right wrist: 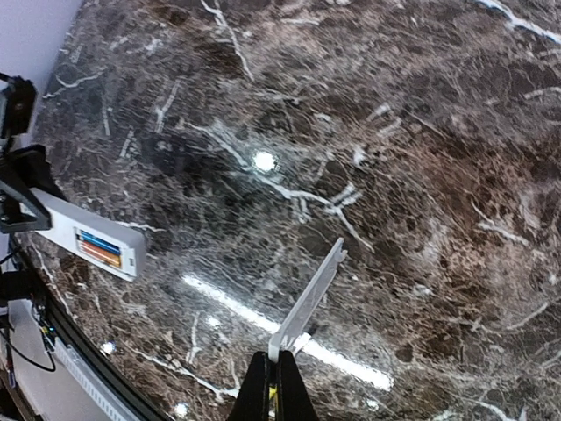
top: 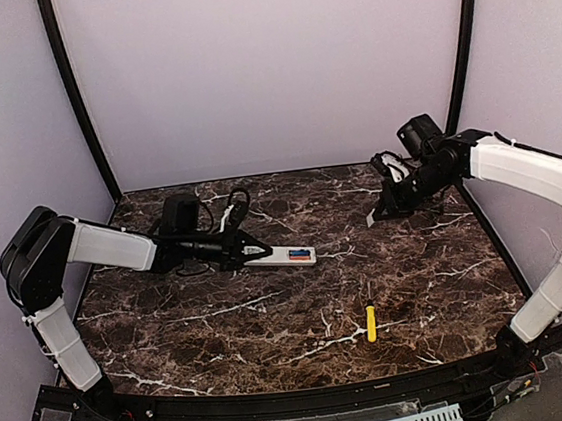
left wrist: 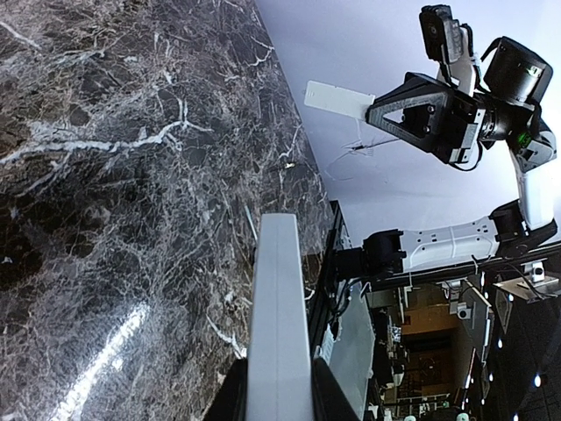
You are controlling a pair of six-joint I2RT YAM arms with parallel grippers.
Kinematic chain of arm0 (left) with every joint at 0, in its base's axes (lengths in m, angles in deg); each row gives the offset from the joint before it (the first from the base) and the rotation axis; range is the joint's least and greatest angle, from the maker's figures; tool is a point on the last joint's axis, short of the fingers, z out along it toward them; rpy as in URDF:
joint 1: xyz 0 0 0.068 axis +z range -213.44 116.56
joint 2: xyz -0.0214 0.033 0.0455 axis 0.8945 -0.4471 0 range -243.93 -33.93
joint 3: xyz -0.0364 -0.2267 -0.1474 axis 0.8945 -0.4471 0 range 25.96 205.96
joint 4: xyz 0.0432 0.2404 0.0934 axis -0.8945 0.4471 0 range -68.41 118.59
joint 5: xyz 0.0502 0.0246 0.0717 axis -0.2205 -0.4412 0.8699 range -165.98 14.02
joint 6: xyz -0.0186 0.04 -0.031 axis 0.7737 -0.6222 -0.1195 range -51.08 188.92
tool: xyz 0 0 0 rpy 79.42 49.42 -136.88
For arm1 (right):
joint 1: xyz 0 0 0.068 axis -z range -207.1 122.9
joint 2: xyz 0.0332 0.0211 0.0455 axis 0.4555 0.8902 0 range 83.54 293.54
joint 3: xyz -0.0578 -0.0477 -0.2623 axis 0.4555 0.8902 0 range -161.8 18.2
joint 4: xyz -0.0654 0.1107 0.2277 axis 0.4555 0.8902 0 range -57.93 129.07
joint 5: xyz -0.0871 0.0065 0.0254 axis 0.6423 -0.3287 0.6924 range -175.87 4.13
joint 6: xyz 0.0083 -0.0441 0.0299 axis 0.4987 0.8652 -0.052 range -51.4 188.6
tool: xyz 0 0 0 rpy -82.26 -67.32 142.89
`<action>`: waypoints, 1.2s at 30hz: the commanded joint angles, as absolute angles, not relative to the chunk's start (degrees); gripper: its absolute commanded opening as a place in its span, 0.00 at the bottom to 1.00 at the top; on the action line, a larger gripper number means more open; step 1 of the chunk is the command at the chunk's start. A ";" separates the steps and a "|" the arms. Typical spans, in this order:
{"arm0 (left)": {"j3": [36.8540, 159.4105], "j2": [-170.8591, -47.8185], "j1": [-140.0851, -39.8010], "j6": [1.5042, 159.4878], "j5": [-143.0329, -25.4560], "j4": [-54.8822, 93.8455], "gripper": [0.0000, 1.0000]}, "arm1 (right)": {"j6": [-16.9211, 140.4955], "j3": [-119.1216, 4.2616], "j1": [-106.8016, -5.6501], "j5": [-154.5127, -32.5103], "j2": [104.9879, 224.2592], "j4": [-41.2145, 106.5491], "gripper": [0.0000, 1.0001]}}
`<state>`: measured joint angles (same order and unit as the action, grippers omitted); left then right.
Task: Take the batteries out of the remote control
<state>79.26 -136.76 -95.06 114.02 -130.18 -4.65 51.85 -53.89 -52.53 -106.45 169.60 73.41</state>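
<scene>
Left gripper (top: 257, 252): jaws narrow, clamped on one end of the remote control (top: 294, 256). The remote sticks straight out past the fingertips, well clear of the marble table (top: 273, 322). Batteries (right wrist: 98, 247) sit in the open bay at the end of the remote farthest from that gripper, blue beside orange, bay face up. Yellow-handled screwdriver (top: 370, 322) lies on the table between the two grippers, well apart from both, nearer the arm bases. Right gripper (top: 383, 207): jaws pinched nearly together on one end of the small white cover (top: 371, 219). The cover juts out beyond the fingertips, held clear of the table, well apart from the remote.
</scene>
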 commanded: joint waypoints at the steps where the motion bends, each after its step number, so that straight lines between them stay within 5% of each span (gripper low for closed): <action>1: 78.28 -133.74 -94.99 110.30 -129.47 -1.88 0.01 | 52.96 -54.77 -52.35 -96.79 172.81 78.59 0.00; 21: 78.60 -131.90 -96.87 97.13 -121.01 12.00 0.00 | 52.28 -62.52 -57.60 -84.51 192.43 87.34 0.01; 29: 78.61 -131.70 -96.85 95.02 -119.19 14.42 0.00 | 53.64 -65.53 -57.72 -95.38 194.21 87.36 0.51; 36: 78.45 -131.62 -96.88 92.53 -118.71 16.71 0.00 | 50.33 -60.10 -58.21 -103.81 186.45 84.77 0.67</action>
<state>78.52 -134.55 -96.72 95.07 -118.88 14.62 52.90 -63.20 -57.45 -97.12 192.75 85.83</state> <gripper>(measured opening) 0.176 0.652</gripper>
